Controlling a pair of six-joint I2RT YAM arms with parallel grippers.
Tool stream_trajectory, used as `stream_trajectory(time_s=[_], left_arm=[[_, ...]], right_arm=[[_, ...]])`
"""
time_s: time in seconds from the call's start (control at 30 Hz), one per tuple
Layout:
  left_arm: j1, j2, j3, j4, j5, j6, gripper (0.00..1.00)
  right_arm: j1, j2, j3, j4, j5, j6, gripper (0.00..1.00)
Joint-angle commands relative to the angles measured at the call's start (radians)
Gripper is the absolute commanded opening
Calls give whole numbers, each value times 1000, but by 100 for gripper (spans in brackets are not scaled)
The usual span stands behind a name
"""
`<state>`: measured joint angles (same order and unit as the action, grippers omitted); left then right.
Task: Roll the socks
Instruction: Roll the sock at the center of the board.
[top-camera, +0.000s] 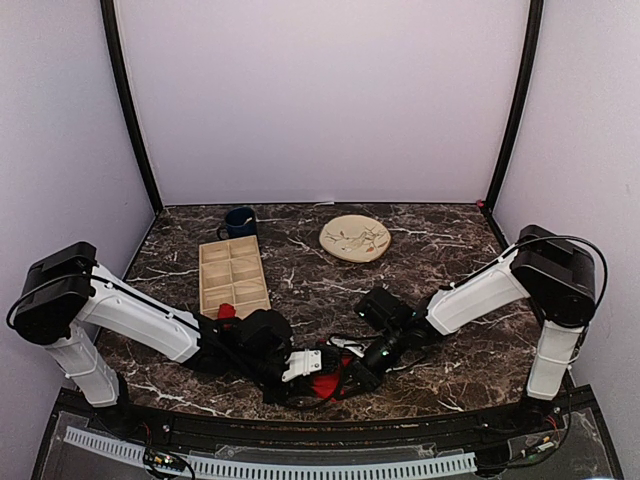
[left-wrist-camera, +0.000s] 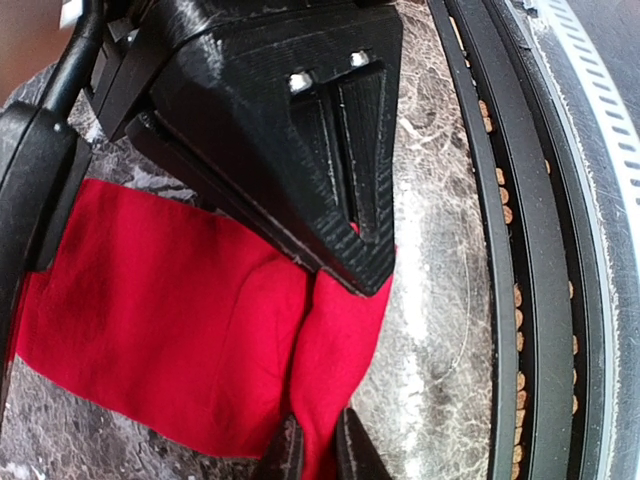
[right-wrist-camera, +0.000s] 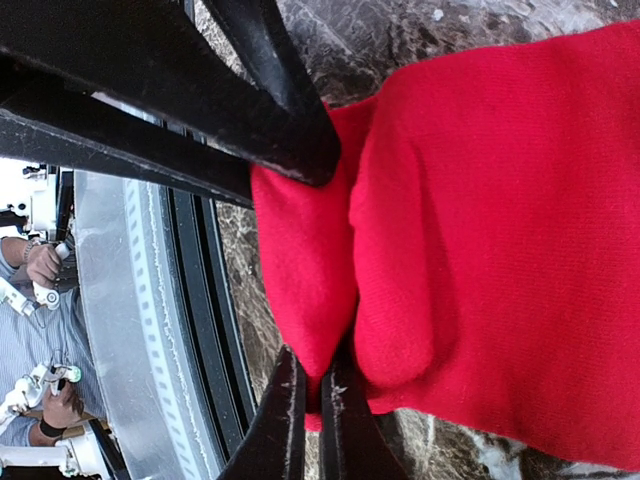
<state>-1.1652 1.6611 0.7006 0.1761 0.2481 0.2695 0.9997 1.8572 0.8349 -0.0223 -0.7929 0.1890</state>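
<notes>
Dark marbled surface (top-camera: 450, 260): wooden tray (top-camera: 234, 277) at back left, beige plate (top-camera: 355, 238) at back centre. The red socks (left-wrist-camera: 180, 320) lie overlapped at the near edge, between the two arms. Left claw (left-wrist-camera: 318, 452) is closing on a fold of the socks. Right claw (right-wrist-camera: 312, 415) pinches their edge.

Socks (top-camera: 322, 385) mostly covered from above, cropped in both wrist views, small red item (top-camera: 227, 311) by tray (top-camera: 245, 272) unidentifiable
</notes>
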Motion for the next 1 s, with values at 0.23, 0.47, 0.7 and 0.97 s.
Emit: stream_trajectory(time_s=[0.23, 0.47, 0.7, 0.97], left_arm=[[-3, 20, 18, -36, 41, -13, 10], [17, 25, 22, -54, 80, -40, 9], [55, 4, 12, -48, 139, -68, 9], [81, 8, 7, -46, 198, -91, 9]], right_arm=[[-16, 5, -42, 19, 22, 42, 25], [-29, -21, -85, 76, 23, 82, 33], [-56, -37, -136, 149, 14, 134, 34], [-92, -60, -195, 244, -12, 193, 35]])
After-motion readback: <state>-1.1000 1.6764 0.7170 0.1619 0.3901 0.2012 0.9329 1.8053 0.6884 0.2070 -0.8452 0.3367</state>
